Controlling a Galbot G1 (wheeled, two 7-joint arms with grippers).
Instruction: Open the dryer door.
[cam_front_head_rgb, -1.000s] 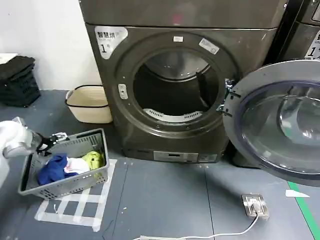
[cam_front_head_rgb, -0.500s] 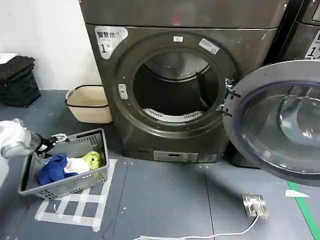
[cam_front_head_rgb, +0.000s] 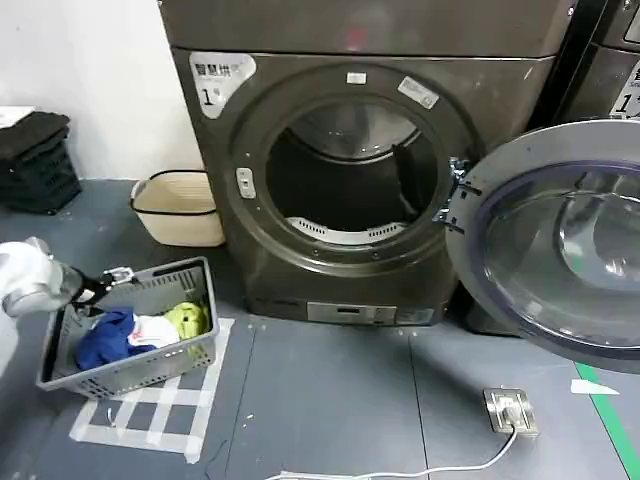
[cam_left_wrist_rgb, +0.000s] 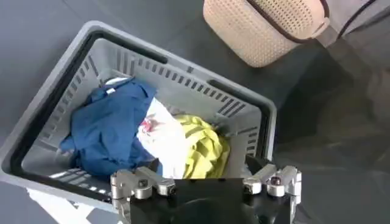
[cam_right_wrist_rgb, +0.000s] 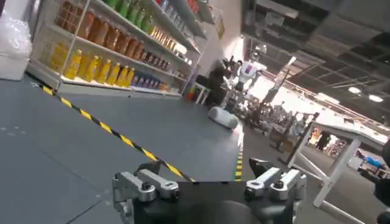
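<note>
At about eight o'clock, the left gripper (cam_front_head_rgb: 105, 277) hovered over the grey laundry basket (cam_front_head_rgb: 185, 352), jaws spread, holding nothing, barely shifted over the last second. Farther off, the dryer door (cam_front_head_rgb: 560, 235) already stood swung wide at three o'clock, unchanged, so opening looked complete. The right gripper (cam_right_wrist_rgb: 210, 182), elsewhere, was open and empty.

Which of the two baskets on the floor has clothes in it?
The grey slatted basket under the left gripper, holding blue, white and yellow clothes. The cream basket beside the dryer looks empty.
</note>
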